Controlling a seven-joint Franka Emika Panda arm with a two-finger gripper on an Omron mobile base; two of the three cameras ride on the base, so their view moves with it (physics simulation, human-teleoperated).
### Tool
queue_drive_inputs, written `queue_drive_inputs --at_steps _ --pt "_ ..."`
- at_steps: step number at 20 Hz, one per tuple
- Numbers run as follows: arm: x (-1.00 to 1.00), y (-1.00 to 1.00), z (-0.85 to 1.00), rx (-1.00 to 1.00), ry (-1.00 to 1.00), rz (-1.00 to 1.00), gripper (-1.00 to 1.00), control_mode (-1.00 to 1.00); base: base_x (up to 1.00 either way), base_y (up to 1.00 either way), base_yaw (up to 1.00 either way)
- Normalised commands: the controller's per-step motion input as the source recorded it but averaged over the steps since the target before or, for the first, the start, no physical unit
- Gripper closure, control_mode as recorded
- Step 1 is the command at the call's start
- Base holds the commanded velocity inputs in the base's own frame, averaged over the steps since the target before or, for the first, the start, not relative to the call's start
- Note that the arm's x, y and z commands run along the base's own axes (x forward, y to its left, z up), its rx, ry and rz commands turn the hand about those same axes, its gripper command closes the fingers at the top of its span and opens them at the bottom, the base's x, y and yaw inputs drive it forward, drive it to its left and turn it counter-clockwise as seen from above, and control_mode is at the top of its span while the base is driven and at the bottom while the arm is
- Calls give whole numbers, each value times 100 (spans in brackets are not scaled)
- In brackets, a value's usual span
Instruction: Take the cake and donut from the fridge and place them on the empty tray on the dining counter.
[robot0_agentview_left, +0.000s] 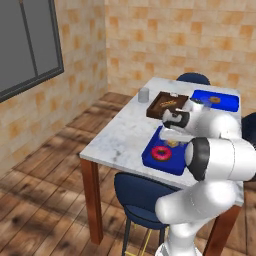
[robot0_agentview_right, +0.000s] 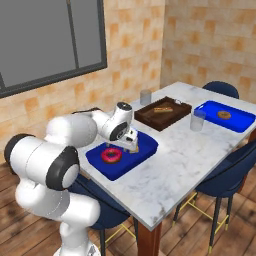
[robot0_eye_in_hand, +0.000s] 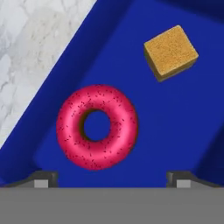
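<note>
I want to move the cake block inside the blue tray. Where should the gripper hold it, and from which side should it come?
Probably from straight above. The cake is a small square block lying flat in the blue tray, apart from the donut, with free floor around it. Close the fingers on two opposite flat side faces, turning the open gripper to match the block's rotated edges.

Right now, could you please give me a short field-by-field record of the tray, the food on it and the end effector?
tray: blue tray on the marble counter, near its edge
donut: pink donut lying flat in the tray
cake: tan cake in the same tray, apart from the donut
end effector: end effector above the tray, open, holding nothing
other tray: wooden tray farther along the counter
far tray: second blue tray with a round brown food
</note>
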Motion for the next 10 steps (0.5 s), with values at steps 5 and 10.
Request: queue_drive_inputs --at_steps 5,10 --pt "-43 0 100 0 1 12 -100 -100 0 0 0" --pt "-74 0 100 -2 -2 19 -100 -100 0 0 0"
